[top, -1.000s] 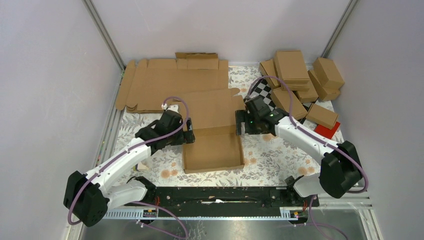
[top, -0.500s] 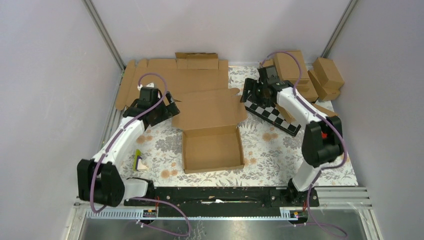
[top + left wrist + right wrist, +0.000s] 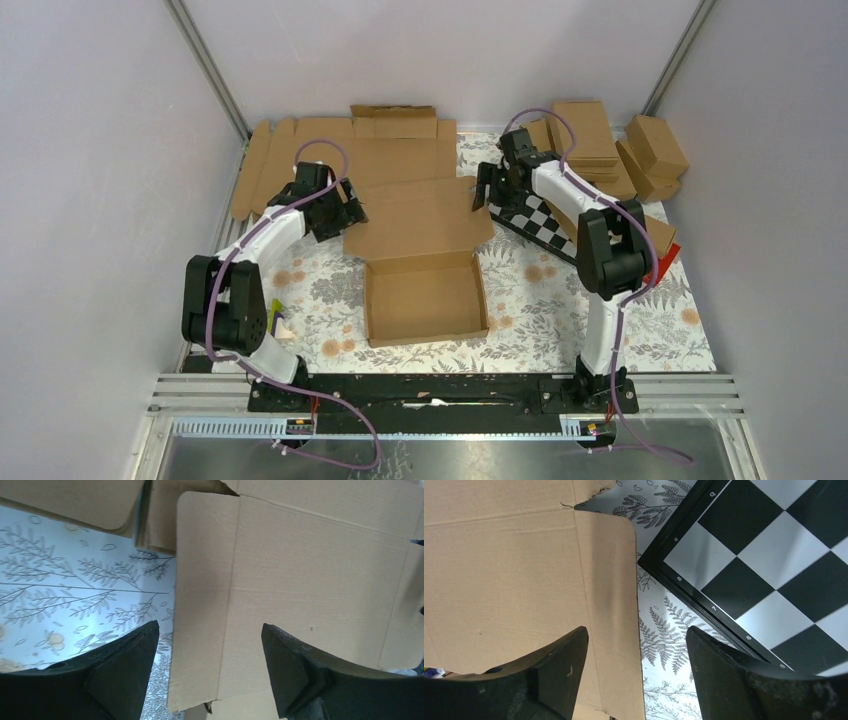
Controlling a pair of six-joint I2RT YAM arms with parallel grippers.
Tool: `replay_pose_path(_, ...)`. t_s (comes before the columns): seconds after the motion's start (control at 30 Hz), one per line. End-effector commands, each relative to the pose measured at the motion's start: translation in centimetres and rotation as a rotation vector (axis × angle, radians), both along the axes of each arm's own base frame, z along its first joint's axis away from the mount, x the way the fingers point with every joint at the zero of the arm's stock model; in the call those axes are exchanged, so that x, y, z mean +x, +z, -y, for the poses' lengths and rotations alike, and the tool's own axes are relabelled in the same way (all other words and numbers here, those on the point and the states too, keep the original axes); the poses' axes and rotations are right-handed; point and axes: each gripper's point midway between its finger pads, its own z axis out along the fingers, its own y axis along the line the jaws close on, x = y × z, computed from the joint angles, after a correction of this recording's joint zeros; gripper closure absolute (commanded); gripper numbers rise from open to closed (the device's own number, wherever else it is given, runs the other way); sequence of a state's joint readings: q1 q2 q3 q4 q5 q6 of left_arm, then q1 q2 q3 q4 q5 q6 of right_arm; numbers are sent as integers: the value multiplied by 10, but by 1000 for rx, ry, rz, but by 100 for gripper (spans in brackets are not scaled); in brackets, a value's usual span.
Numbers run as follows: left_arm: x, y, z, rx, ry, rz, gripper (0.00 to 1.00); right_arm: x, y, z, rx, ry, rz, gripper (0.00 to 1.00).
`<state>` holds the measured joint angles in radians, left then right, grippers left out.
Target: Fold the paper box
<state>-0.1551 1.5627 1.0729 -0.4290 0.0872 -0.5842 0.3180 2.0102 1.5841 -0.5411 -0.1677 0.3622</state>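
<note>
Sitting in the middle of the worktop (image 3: 530, 290), your paper box (image 3: 425, 300) has its lid open flat. Your left fingers (image 3: 125, 670) and right fingers (image 3: 729, 675) are wide apart over the lid's sides, holding nothing.

Overall light: bright, soft and even, falling from above; the walls go a pale lilac.
Shadows: short and faint, with a thin dark band inside the paper box (image 3: 420, 262) along its walls.
Glare: dull sheen on the metal sill (image 3: 460, 450) at the bottom of the overhead view; the white squares of the checkerboard (image 3: 774, 565) gleam lightly.
Overhead sharpness: crisp, lines straight out to the corners.
Left wrist: cardboard grain and leaf-print cloth (image 3: 75, 580) sharp, with a cool bluish cast; the left gripper's fingers (image 3: 120, 675) are close, dark and soft-edged.
Right wrist: same story, with the print sharp and the right gripper's fingers (image 3: 549, 675) murky.
</note>
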Motion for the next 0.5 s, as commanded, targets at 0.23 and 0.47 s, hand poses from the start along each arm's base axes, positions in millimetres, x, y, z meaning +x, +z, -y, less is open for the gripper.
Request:
replay_pose_path(0.23, 23, 42, 45, -78, -145, 208, 78, 8, 19, -24, 109, 66, 39, 57)
replay_pose_path(0.47, 17, 80, 67, 8, -203, 330, 100, 7, 61, -24, 108, 76, 153, 100)
